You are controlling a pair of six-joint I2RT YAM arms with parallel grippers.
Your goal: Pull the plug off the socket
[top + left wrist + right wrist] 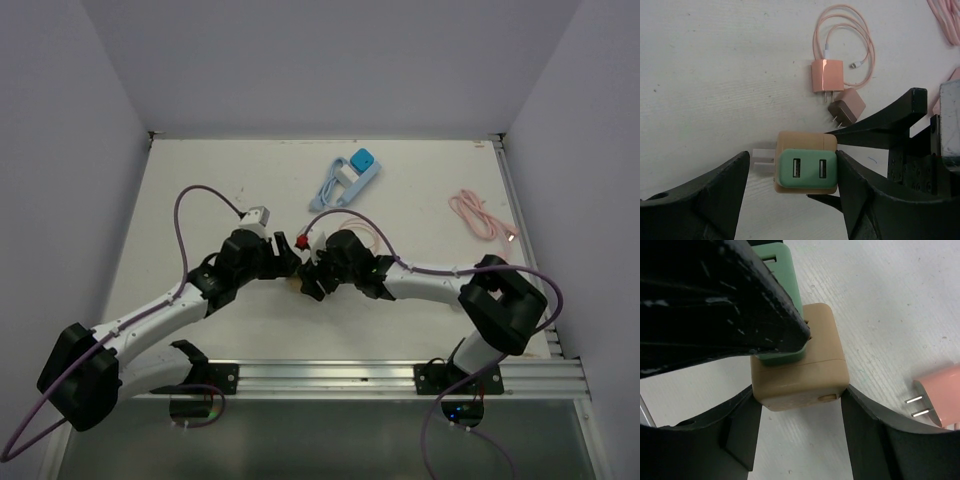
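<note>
top view: both arms meet mid-table, left gripper (290,263) and right gripper (314,278) nose to nose. the plug itself is hidden under them here. a blue power strip (352,172) and a pink cable (482,216) lie well apart, further back.

left wrist: the green usb plug (806,170) sits seated in the tan socket cube (805,141). the left jaws straddle it partly open, 1 finger touching, the other with a gap. nothing is gripped yet.

right wrist: the right jaws are clamped on the tan cube's 2 sides, holding it up off the table.

looks like the grasp step. next it needs the left jaws shut on the green part only, then a straight pull away while the right holds firm.
</note>
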